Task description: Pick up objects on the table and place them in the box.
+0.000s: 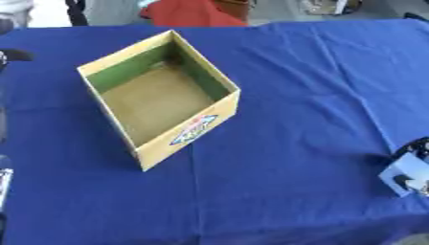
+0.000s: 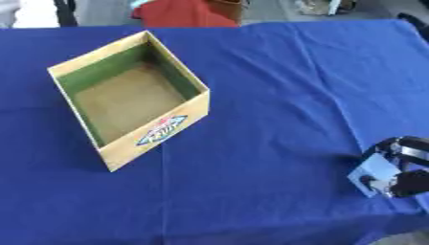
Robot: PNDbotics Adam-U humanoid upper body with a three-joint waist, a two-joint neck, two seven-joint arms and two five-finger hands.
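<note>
The right hand shows at the near right of the scene, low by the right edge. Its black fingers are curled, arching over from the far side, and the thumb comes in from the near side, so the hand closes round a small pale blue thing. Only the hand itself appears; its wrist and arm run out past the right edge. The left hand shows only in part, at the left edge of the left eye view.

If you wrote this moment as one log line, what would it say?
box: open, nothing visible inside | right hand: at table's right edge, on a pale blue object | left hand: partly seen at the left edge | cloth: blue
</note>
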